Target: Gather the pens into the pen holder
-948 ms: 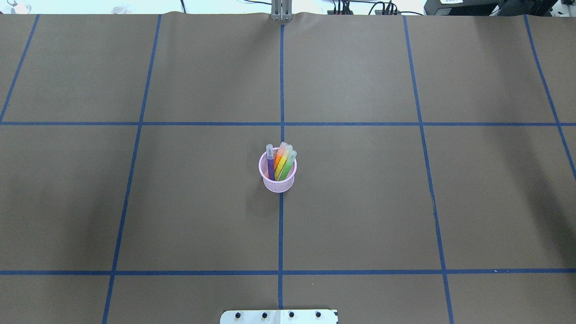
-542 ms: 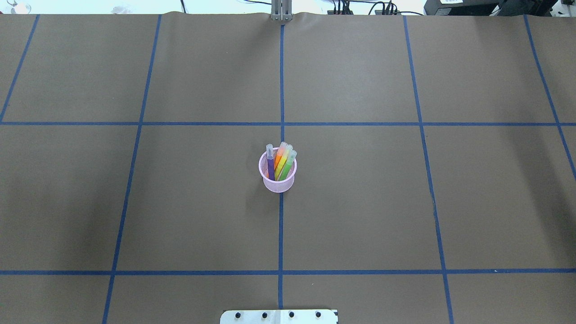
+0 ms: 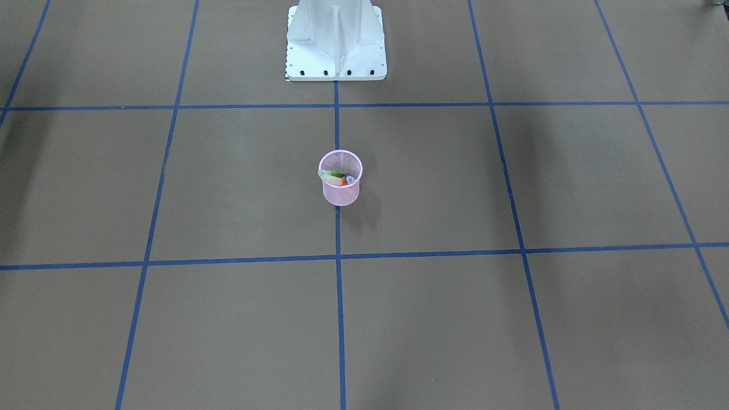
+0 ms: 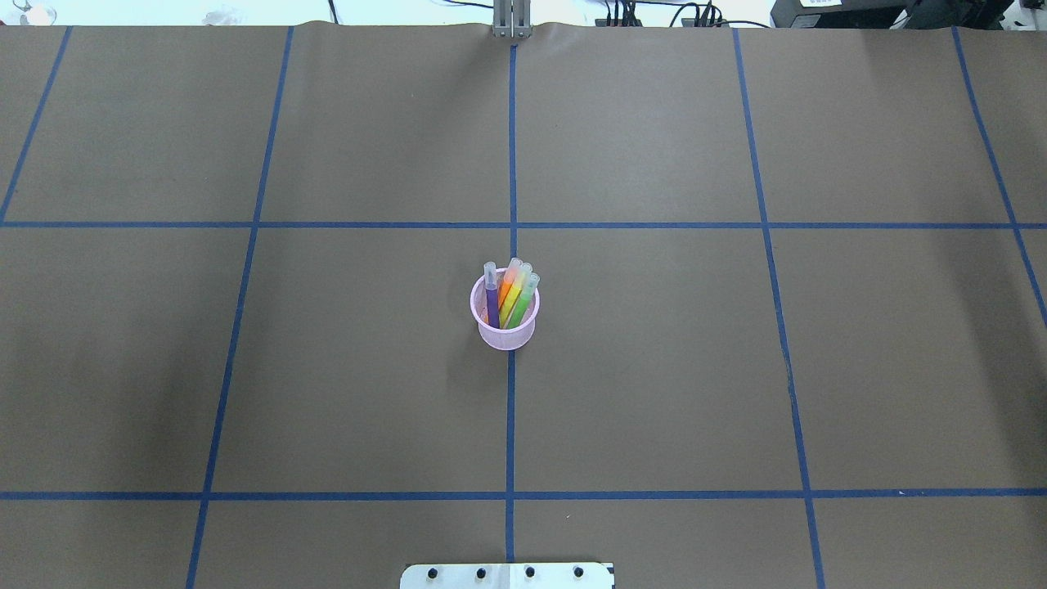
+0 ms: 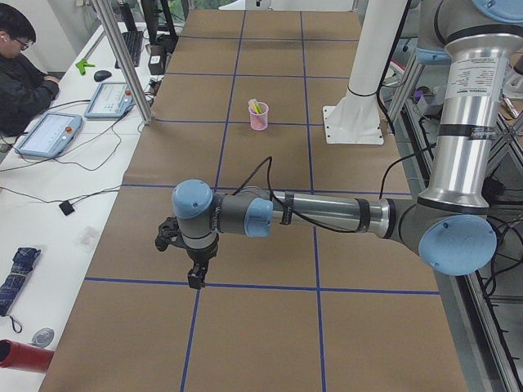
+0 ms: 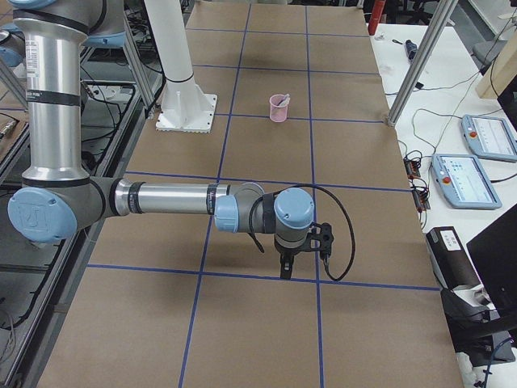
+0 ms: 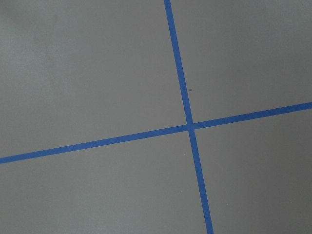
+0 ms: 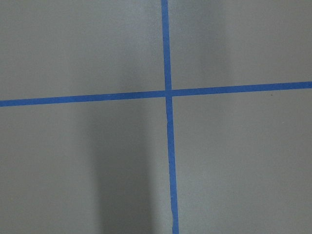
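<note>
The pink mesh pen holder (image 4: 507, 331) stands upright at the middle of the table (image 4: 654, 393), right on the central blue tape line (image 4: 510, 425). The purple pen (image 4: 492, 304), orange pen (image 4: 507, 288) and green pen (image 4: 521, 303) are all inside it, leaning away from the robot with their pale caps poking above the rim. It is well apart from both claws. From the left gripper (image 5: 195, 282), which hangs fingers-down over the table's left end, high above a tape line, the holder lies far off toward the table's middle. It is about as far from the right gripper (image 6: 284, 273), which hangs the same way over the right end. Both claws show only in the side views, so I cannot tell whether their fingers are wide or narrow. Under each claw, its wrist camera shows only brown paper and a crossing of tape lines. The white robot base (image 3: 336, 40) stands on the same central line, on the robot's side of the holder
</note>
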Available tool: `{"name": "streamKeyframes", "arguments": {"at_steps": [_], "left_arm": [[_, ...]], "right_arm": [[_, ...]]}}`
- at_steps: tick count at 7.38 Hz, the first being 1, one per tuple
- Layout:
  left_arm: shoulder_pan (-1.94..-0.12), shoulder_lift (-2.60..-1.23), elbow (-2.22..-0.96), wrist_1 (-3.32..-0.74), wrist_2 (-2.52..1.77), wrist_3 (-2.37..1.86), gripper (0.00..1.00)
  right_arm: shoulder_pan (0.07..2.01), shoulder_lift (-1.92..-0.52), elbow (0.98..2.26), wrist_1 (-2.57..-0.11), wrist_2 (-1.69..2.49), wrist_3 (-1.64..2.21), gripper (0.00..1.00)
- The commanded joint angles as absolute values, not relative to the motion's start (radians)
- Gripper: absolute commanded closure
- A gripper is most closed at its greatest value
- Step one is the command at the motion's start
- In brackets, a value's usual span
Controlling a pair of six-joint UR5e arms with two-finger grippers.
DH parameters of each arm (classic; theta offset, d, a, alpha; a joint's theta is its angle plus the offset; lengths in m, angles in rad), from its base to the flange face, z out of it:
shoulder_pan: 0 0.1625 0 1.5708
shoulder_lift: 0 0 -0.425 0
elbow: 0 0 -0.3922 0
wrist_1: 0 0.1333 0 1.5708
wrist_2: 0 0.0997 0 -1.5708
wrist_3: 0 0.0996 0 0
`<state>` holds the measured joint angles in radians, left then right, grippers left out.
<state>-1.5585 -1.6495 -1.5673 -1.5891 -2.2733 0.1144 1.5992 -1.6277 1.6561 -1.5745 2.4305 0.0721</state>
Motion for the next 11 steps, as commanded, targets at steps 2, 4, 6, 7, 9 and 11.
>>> {"name": "streamKeyframes", "arguments": {"at_steps": [2, 4, 6, 7, 9, 11], "left_arm": [[-1.560, -1.649, -1.572, -1.591, -2.273, 0.120, 0.00], [-1.562, -1.647, -1.572, -1.589, -2.273, 0.120, 0.00], [-1.562, -1.643, -1.577, -1.591, -2.273, 0.118, 0.00], [-1.563, -1.643, -1.578, -1.591, -2.273, 0.115, 0.00], [-1.563, -1.643, -1.591, -1.589, -2.272, 0.110, 0.00], [-1.565, -1.641, -1.588, -1.589, -2.272, 0.112, 0.00]], "right_arm": [[1.612, -1.629, 1.649, -1.577, 2.439, 0.054, 0.00], [1.612, -1.629, 1.649, -1.574, 2.439, 0.054, 0.01], [1.612, -1.629, 1.655, -1.572, 2.437, 0.054, 0.00], [1.612, -1.629, 1.663, -1.572, 2.437, 0.054, 0.01], [1.612, -1.629, 1.664, -1.571, 2.436, 0.054, 0.01], [1.612, -1.628, 1.664, -1.572, 2.436, 0.054, 0.00]]}}
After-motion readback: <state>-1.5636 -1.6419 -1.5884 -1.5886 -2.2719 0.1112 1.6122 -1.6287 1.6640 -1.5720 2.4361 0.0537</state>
